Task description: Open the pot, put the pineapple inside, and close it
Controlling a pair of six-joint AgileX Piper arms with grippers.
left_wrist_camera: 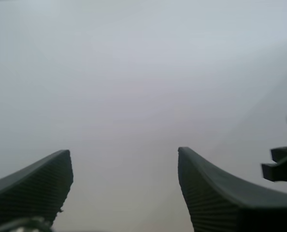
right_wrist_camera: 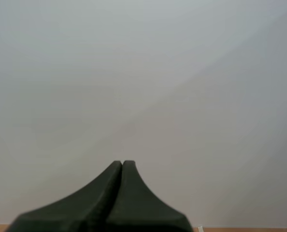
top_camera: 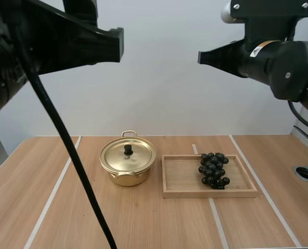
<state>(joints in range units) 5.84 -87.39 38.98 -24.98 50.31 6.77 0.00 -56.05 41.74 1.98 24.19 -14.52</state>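
Both arms raised high above the table (top_camera: 143,223), well clear of everything on it.

Left gripper (left_wrist_camera: 124,157): wide, the 2 fingers (left_wrist_camera: 35,186) standing apart with ribbed inner faces turned to each other, nothing between them.

Right gripper (right_wrist_camera: 122,164): closed on nothing, the fingers pressed together into 1 dark wedge. The 2 grippers point forward at the wall, side by side above the table, with a gap between them.

Pot (top_camera: 128,167): gold-coloured, upright on the wooden tabletop, left of centre. Lid (top_camera: 129,154) seated on it, black knob (top_camera: 128,149) upright in the middle.

Wooden tray (top_camera: 182,174): just beside the pot on its right, not touching it.

Fruit: no pineapple seen. The fruit on the table is a bunch of dark grapes (top_camera: 213,170), lying inside the tray in its right half. The bunch's near end seems to reach the tray's front rim, but from this angle I cannot be sure it touches. The tray's left half is bare wood.
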